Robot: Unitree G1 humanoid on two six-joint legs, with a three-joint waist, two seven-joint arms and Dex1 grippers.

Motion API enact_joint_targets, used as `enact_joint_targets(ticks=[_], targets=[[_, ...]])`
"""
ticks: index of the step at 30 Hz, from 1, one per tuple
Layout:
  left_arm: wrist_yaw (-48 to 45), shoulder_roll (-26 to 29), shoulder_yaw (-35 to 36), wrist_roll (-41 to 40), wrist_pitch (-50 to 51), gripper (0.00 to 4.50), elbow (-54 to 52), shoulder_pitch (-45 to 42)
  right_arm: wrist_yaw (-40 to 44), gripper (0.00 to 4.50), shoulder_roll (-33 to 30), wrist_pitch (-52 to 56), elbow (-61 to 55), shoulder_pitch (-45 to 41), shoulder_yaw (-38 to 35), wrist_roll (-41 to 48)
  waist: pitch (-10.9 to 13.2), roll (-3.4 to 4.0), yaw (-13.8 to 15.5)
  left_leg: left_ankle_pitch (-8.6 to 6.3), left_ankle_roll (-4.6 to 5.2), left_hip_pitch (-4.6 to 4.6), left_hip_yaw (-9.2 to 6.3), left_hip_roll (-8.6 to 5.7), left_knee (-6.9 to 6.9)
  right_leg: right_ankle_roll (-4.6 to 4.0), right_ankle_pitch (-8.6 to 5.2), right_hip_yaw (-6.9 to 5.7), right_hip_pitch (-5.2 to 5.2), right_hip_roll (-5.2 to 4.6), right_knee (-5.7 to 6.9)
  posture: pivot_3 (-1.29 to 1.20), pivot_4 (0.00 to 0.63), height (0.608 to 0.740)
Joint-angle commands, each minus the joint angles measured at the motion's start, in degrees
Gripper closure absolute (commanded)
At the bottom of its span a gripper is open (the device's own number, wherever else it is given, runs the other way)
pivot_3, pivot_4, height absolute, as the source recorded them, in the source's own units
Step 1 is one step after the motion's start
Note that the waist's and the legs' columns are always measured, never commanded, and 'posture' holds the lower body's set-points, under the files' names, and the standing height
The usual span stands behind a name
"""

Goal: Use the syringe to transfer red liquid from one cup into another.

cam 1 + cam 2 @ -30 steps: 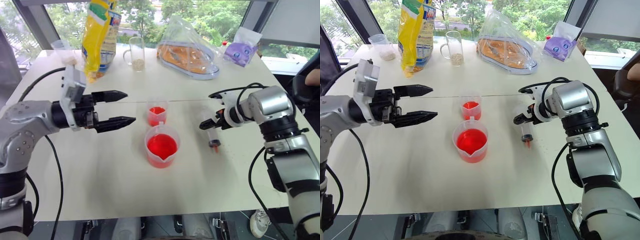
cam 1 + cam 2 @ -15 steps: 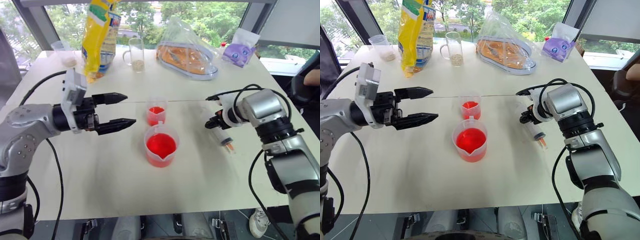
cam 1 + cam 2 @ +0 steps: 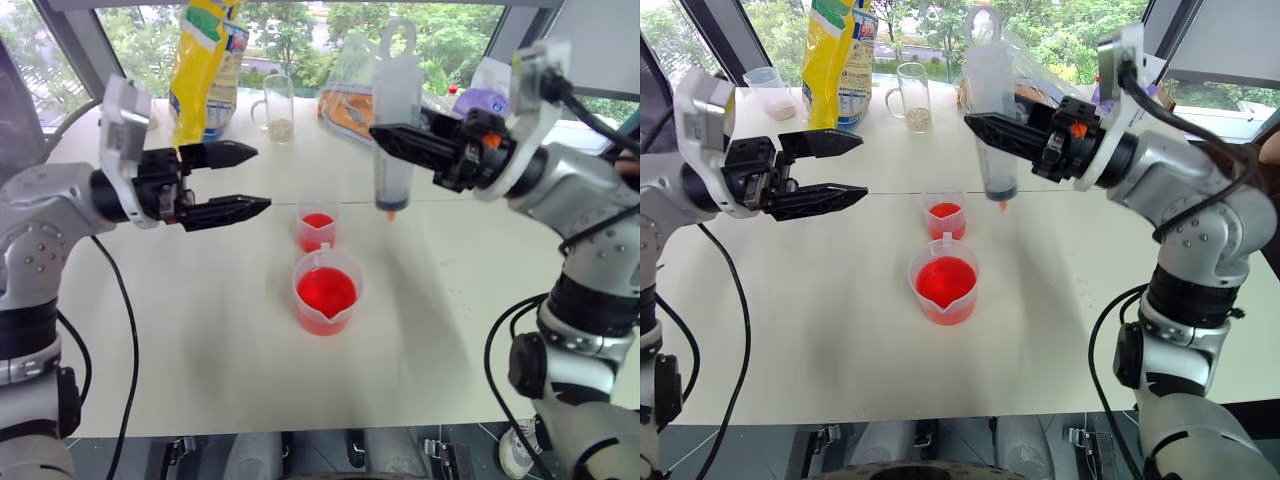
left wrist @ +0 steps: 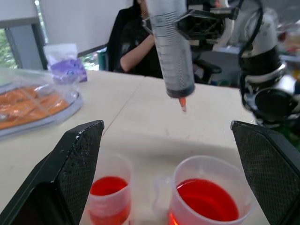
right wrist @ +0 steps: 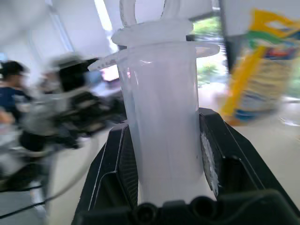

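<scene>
My right gripper (image 3: 385, 138) is shut on the clear syringe (image 3: 395, 130) and holds it upright in the air, orange tip down. The tip hangs above the table, just right of the smaller clear cup (image 3: 316, 226). That cup holds a little red liquid (image 3: 316, 221). In front of it stands the wider spouted cup (image 3: 324, 293), about half full of red liquid. My left gripper (image 3: 248, 181) hovers open, level, to the left of both cups, pointing at them. In the left wrist view the syringe (image 4: 172, 51) hangs beyond both cups. In the right wrist view its barrel (image 5: 161, 117) sits between my fingers (image 5: 117, 173).
At the back of the white table (image 3: 200, 330) stand a yellow bag (image 3: 205, 70), a glass mug (image 3: 275, 105), a clear bag of orange food (image 3: 345, 105), a purple pouch (image 3: 480, 100) and a small cup (image 3: 770, 92). A person (image 4: 136, 47) sits beyond the table's right side.
My right arm has lifted the syringe from near the table at the right, up and leftward, turning it upright beside the cups. My left gripper has risen a little, still open.
</scene>
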Motion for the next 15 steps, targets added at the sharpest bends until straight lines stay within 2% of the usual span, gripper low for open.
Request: enact_joint_targets(ticks=[1,7,15], targets=[[-1.8,-0.3,-0.7,-1.1,0.8,0.0,0.4,-2.8,3.3,3.07,1.3,-6.0,-5.0,3.8,3.5,1.8,0.0,0.01,-0.1,0.0,0.0,0.0,0.0,0.0,0.0,0.0,0.0,0.01,-0.01,0.0,0.0,0.0,0.15,0.74],[-3.1,-0.9,-2.0,-1.8,2.8,0.0,0.6,-6.0,8.3,3.07,3.9,-20.1,-3.8,12.0,13.1,-5.8,0.0,0.01,-0.2,0.0,0.0,0.02,-0.01,0.01,0.0,0.0,0.0,0.01,-0.03,0.04,0.02,0.0,0.15,0.74],[-1.7,-1.8,-2.0,-4.2,6.0,0.0,-1.9,-7.0,10.4,3.07,7.4,-33.3,1.4,17.1,20.3,-13.5,0.0,0.01,-0.1,0.01,-0.01,0.02,-0.01,0.0,0.0,0.01,-0.01,0.02,-0.03,0.04,0.02,0.0,0.15,0.74]])
